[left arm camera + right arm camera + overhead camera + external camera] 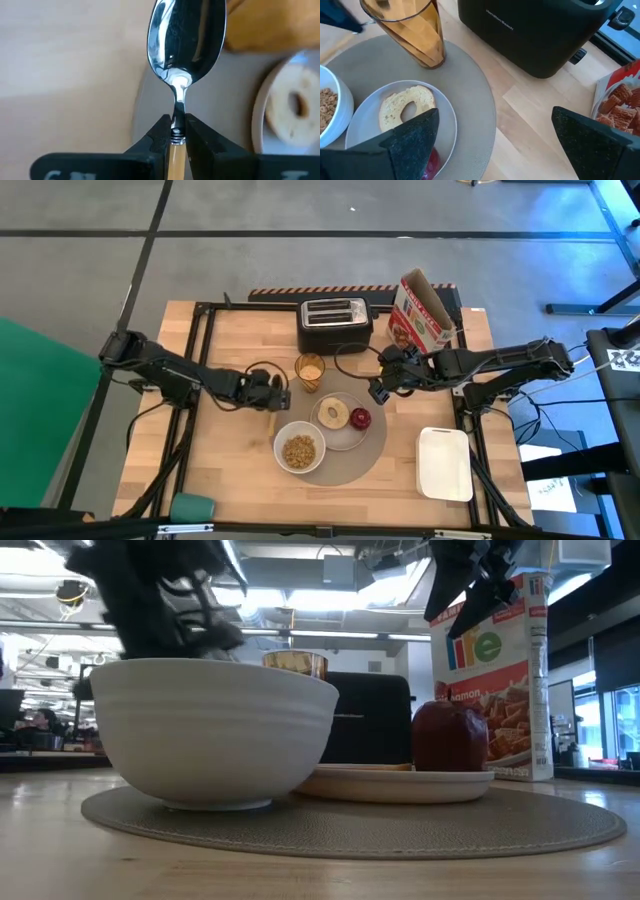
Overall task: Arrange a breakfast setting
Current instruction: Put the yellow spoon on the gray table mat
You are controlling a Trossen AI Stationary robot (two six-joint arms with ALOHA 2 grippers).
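My left jaws are clamped on the wooden-handled spoon, just off the grey mat's left edge, mid-counter. My right jaws stand apart above the mat's right side, beside the plate holding bagel and red fruit.

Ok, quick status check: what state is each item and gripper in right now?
Left gripper: shut on the wooden-handled spoon, held beside the mat.
Right gripper: open, empty, above the mat's edge.
White bowl: upright on the round grey mat, holds cereal.
Small white plate: on the mat, carrying the bagel and red fruit.
Amber tumbler: upright.
Black toaster: slots empty.
Cereal box: top open.
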